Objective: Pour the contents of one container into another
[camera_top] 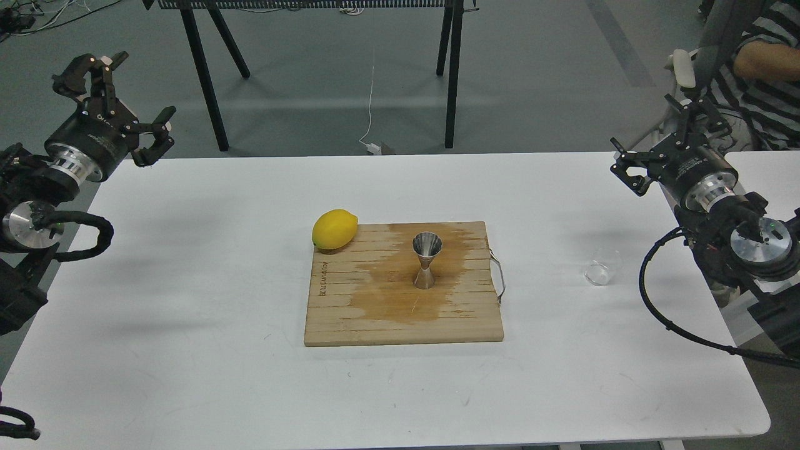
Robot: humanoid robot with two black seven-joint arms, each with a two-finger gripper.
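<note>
The small clear glass cup (599, 273) stands on the white table (187, 350) at the right, apart from everything else. The shiny steel jigger (426, 261) stands upright in the middle of a wooden board (400, 319), on a dark wet stain. My right gripper (657, 136) hangs open above the table's far right edge, well behind and to the right of the cup, holding nothing. My left gripper (125, 94) is open and empty too, raised past the table's far left corner, far from both containers.
A yellow lemon (334, 229) lies at the board's far left corner. The board has a metal handle (498, 276) on its right side. A seated person in a striped shirt (765, 87) is at the far right. Black table legs (453, 75) stand behind the table.
</note>
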